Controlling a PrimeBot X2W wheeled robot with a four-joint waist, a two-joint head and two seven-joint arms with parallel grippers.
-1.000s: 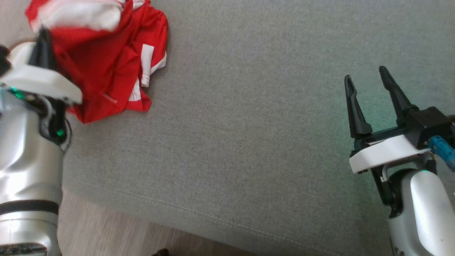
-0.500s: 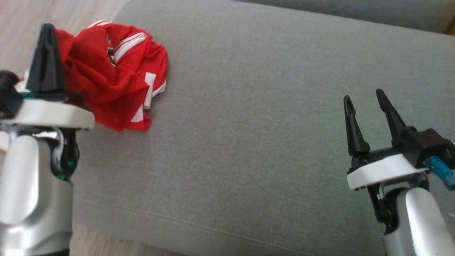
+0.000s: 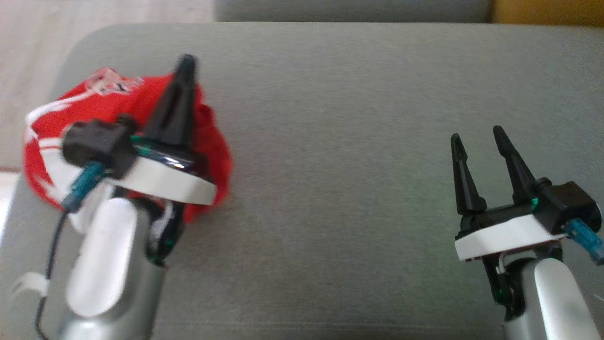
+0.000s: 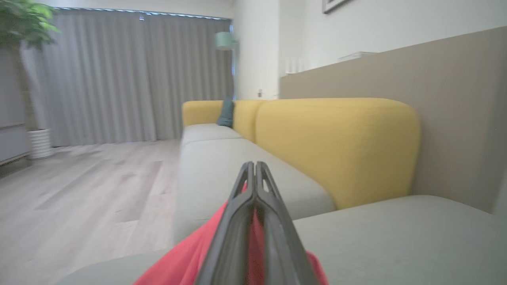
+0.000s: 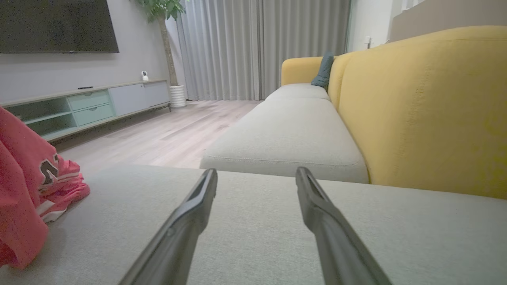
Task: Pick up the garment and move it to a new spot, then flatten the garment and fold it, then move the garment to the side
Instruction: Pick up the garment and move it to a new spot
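Garments: one, a red garment with white stripes and a dark printed number.
Grippers: two, each with two long dark fingers.
Grey seat cushions: at least two; the near seat cushion under both grippers, another beyond it.
Other single items, right wrist view: one teal pillow, one potted plant, one wall screen.
Garment place: at the robot's left end of the near seat cushion, close to the wooden floor, well apart from the right gripper.
Garment lie: bunched into a heap, slightly wider across than deep in the head view; no clear long axis, neck and hem impossible to tell apart.
Garment hang: in the right wrist view draped downward, lowest folds touching the cushion, striped edge trailing toward the middle of the cushion.
Left gripper: fingers pressed together, pinching red cloth between them; tips aimed along the sofa, yellow backrest to one side.
Right gripper: fingers spread, nothing between them, above bare cushion; the same gap visible in its own wrist view.
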